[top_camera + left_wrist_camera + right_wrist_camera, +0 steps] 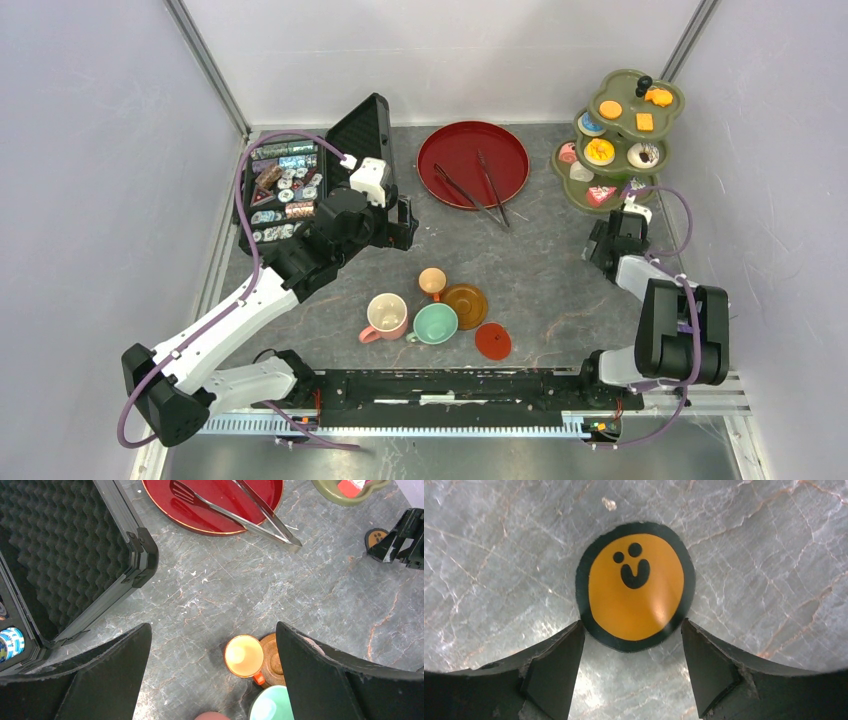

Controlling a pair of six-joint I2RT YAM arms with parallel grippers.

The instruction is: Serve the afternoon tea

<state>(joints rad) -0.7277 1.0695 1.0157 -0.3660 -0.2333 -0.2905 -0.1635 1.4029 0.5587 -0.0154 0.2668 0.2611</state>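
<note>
pink cup [386,315] | mint cup [436,322] | orange cup [432,281] | red tray [452,145] | orange black-rimmed smiley biscuit [636,587]

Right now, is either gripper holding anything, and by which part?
Nothing is held. The left gripper is open above the orange cup, the right gripper open over a smiley disc.

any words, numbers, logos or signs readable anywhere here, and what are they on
No words or numbers can be read.
Smiley face, two dots and a curved mouth: on the orange disc, the only clear sign.
Printed packets in the open case: too small to read.
Blue and white chip at the case's edge: markings blurred.
</note>
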